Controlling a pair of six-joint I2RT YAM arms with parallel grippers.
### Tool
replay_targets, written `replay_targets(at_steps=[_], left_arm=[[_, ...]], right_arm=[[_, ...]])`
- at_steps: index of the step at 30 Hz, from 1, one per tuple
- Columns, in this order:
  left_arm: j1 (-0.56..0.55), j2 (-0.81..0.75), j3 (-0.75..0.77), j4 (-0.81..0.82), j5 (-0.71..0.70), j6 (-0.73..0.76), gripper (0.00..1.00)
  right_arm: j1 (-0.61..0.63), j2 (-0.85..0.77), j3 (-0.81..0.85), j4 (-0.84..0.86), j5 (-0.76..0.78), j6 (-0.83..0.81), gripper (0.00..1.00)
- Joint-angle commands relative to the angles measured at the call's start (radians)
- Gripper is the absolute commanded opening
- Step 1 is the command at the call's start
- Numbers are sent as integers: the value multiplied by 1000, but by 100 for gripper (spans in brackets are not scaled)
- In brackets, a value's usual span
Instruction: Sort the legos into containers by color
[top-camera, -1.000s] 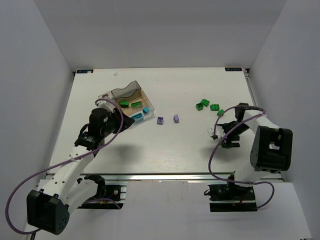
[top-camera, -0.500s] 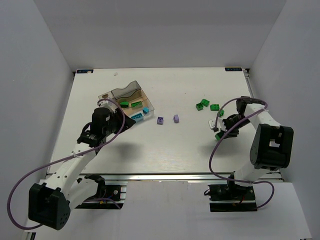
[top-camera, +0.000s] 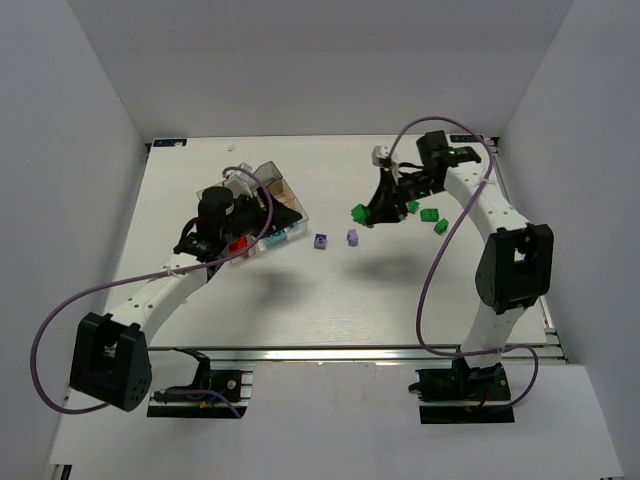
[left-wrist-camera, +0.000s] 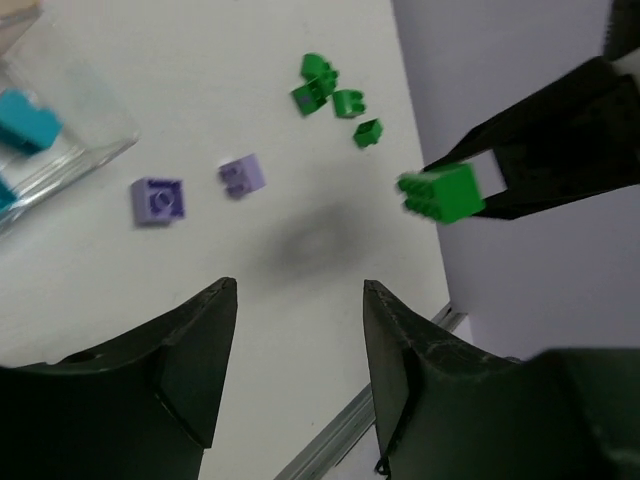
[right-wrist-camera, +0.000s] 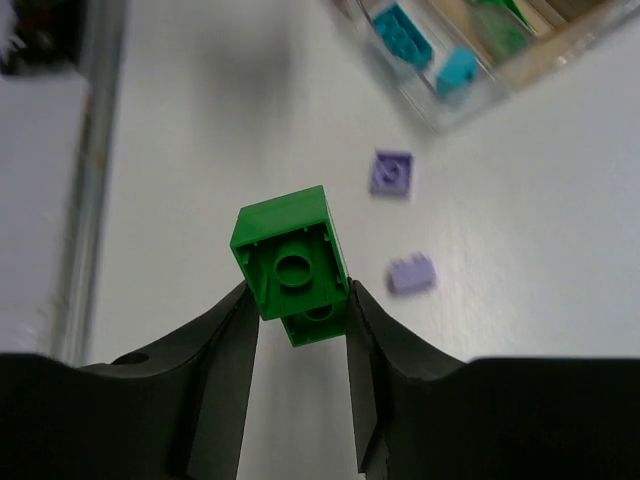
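Green lego (right-wrist-camera: 295, 265) in right tool (right-wrist-camera: 298, 300) grip

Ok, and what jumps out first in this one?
A green lego is pinched in the right claw, held up off the table right of centre. Over on the left, the left claw stands open and empty by the clear box. Two purple legos lie loose on the table between the arms.

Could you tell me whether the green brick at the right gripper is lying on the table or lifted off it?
Lifted: the right gripper clamps the green brick above the table.
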Motion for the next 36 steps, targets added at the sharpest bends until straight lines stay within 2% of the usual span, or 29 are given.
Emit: replay_targets(at_steps=[1,2,3,5,6,8,9,10,12,18,36], left_arm=[[-22,32,110,118,58,15,63],[-31,39,142,130,52,25,64],[-40,43,151,139,32,30,66],[-40,40,162,174,17,42,67],[-49,35,159,185,12,44,68],[-49,18,144,242,18,52,69],[-49,7,126,257,22,53,71],[-49,0,118,274,23,50,72],[-58,-19,106,290,25,49,74],[-58,-48,98,271,15,52,75],[-58,13,63,463,63,-14,81]], right_arm=[[94,-5,-8,273,-207,562,0],[107,-12,-44,359,-221,671,0],[126,-19,-66,553,-244,903,0],[147,-28,-148,782,-270,1143,0],[154,-33,-178,1034,-273,1416,0],[160,-41,-242,1341,-282,1680,0],[162,-39,-288,1481,-284,1924,0],[162,-21,-296,1694,-285,2026,0],[168,-10,-256,1651,-273,2013,0],[180,-2,-239,1723,-271,2062,0],[191,-19,-210,1739,-250,2134,0]])
